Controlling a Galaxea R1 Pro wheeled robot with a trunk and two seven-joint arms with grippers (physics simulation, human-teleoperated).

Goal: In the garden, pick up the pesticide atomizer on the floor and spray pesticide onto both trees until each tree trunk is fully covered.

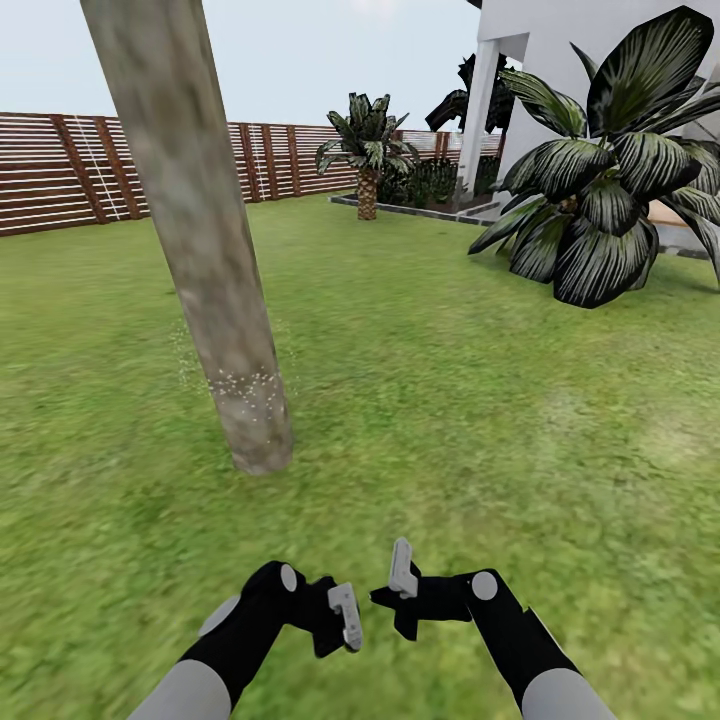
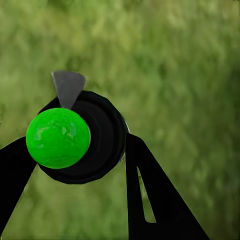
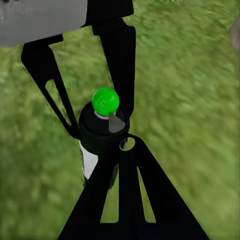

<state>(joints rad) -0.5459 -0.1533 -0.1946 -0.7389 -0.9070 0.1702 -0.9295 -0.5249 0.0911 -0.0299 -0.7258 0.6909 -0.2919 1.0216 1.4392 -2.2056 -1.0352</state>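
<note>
Speckles of white spray dot only the base of the thick mottled grey-brown trunk [image 1: 215, 300]; I grip the green-capped black atomizer [image 2: 75, 140] with left gripper [image 2: 75, 165] closed; right gripper [image 3: 117, 165] unclear; most coverage remains.

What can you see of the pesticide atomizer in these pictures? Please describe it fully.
The pesticide atomizer is a small dark bottle with a black rounded shoulder, a white label on its side, a glossy green ball on top and a grey nozzle piece beside the ball. It looks like plastic. The left gripper holds it off the grass, one black finger on each side of its shoulder. In the right wrist view it stands roughly upright, and the right gripper's fingers lie just in front of it.
</note>
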